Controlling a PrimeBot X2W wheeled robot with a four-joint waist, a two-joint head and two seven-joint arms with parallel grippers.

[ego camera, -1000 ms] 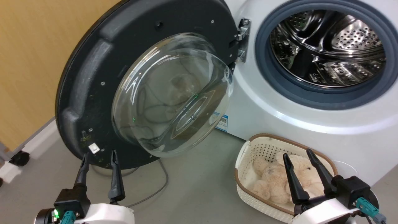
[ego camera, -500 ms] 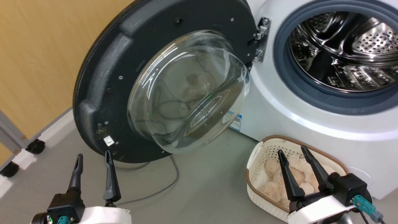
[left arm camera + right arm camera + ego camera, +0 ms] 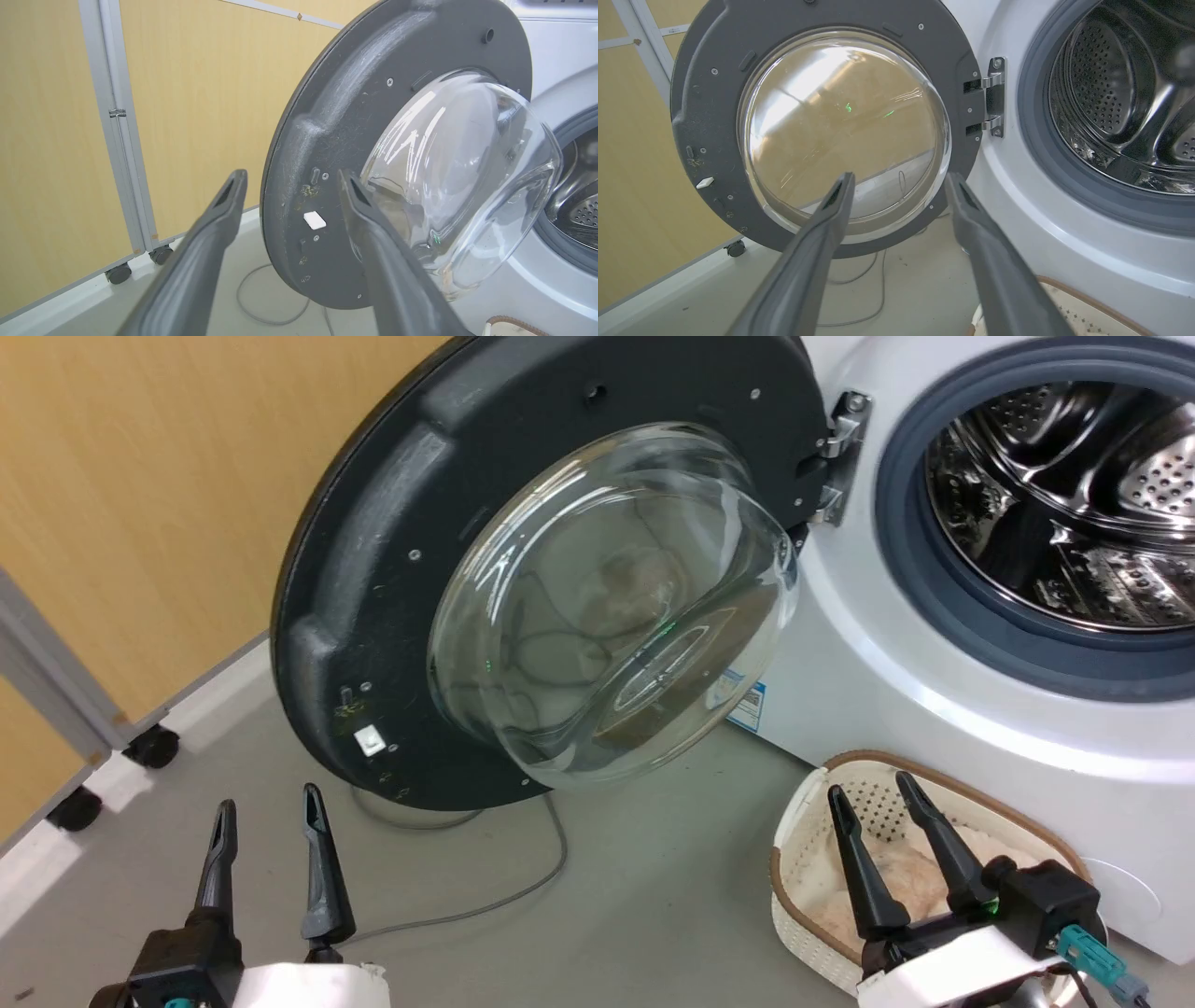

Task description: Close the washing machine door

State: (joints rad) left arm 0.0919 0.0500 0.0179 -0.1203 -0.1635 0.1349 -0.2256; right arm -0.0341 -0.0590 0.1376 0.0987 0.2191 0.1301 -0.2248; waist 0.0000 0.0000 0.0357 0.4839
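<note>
Hanging wide open, door stands swung out left of the washer. Both empty, fingers apart: left gripper near door's free edge, right gripper over the basket. Risks: push slips off glass bowl; basket may foul the swing.

The washing machine door hangs open left of the washing machine, a basket on the floor before it, a cable beneath the door.
</note>
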